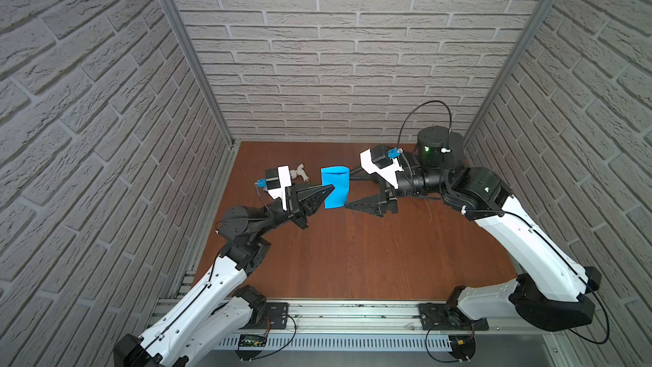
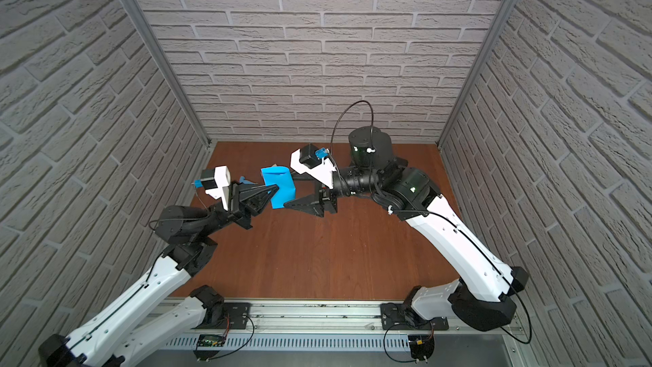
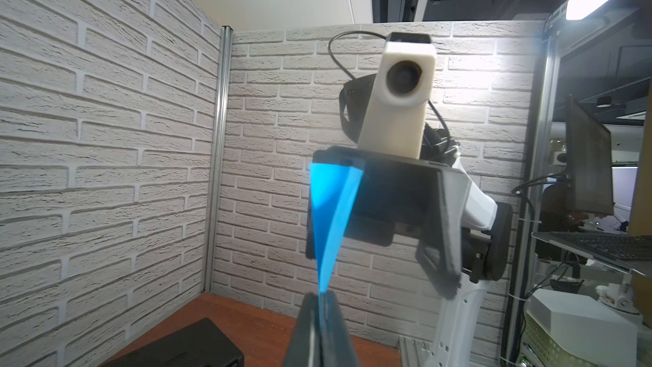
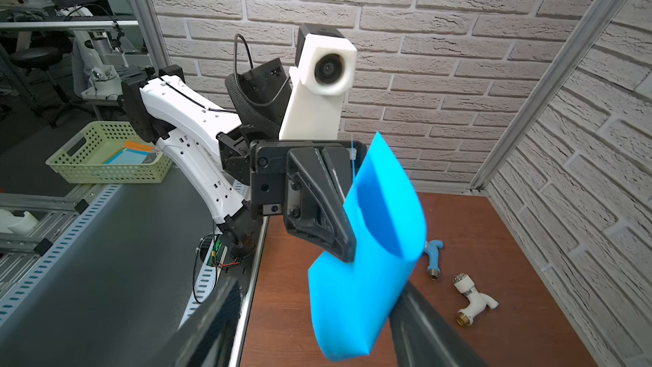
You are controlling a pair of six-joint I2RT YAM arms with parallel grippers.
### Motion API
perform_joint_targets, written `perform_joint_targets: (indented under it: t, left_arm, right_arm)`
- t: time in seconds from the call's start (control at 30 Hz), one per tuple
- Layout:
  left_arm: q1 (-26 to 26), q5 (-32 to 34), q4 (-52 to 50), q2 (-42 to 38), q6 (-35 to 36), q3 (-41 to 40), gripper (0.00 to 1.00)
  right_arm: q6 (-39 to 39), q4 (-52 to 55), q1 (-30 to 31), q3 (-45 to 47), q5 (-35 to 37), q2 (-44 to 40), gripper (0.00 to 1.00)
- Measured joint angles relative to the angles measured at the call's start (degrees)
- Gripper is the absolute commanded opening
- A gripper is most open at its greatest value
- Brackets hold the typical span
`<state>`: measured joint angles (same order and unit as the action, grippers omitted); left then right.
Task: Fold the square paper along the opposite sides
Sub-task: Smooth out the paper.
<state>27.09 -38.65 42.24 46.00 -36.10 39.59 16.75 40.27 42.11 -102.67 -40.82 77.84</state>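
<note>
My left arm point(image 1: 197, 298) reaches in from 7 o'clock with its wrist held aloft. The left gripper point(image 1: 331, 188) points toward 3 o'clock, jaws pinched tight on the square paper point(image 1: 338, 178). My right arm point(image 1: 522, 241) bends in from 4 o'clock. The right gripper point(image 1: 349, 188) points toward 9 o'clock, facing the left one nose to nose, its jaws spread wide and clamping nothing.

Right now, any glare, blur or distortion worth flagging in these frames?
Left wrist view: lamp glare whitens the brick wall, and the square paper glows backlit; the left gripper is blurred near the lens. Right wrist view: right gripper fingers out of focus. Both top views: brick lines bend, wide-angle.
</note>
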Motion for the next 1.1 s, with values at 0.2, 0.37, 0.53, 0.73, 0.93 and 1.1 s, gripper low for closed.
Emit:
perform_joint_targets:
  t: [0.2, 0.37, 0.53, 0.73, 0.93, 1.1]
  left_arm:
    - [1.9, 0.1, 0.2, -0.6, -0.2, 0.0, 0.00]
    - [2.8, 0.1, 0.2, -0.7, -0.2, 0.6, 0.00]
    - [3.3, 0.1, 0.2, -0.5, -0.2, 0.6, 0.00]
    - [3.5, 0.1, 0.2, -0.4, -0.1, 0.7, 0.00]
    - [3.5, 0.2, -0.5, -0.7, 0.1, 0.7, 0.00]
    - [3.6, 0.2, -0.9, -0.7, 0.3, 0.7, 0.00]
  right_arm:
    - [0.7, 0.0, -1.3, 0.0, -0.8, 0.0, 0.50]
    - [0.5, -0.2, -1.4, 0.0, -1.9, 0.0, 0.35]
    - [0.2, -0.3, -1.4, 0.0, -3.0, 0.1, 0.17]
    - [-0.5, -0.7, -1.5, 0.0, -3.2, 0.2, 0.03]
    - [-0.9, -1.0, -1.5, 0.0, -3.0, 0.2, 0.35]
    - [-0.9, -1.4, -1.5, -0.7, -2.5, 0.3, 0.23]
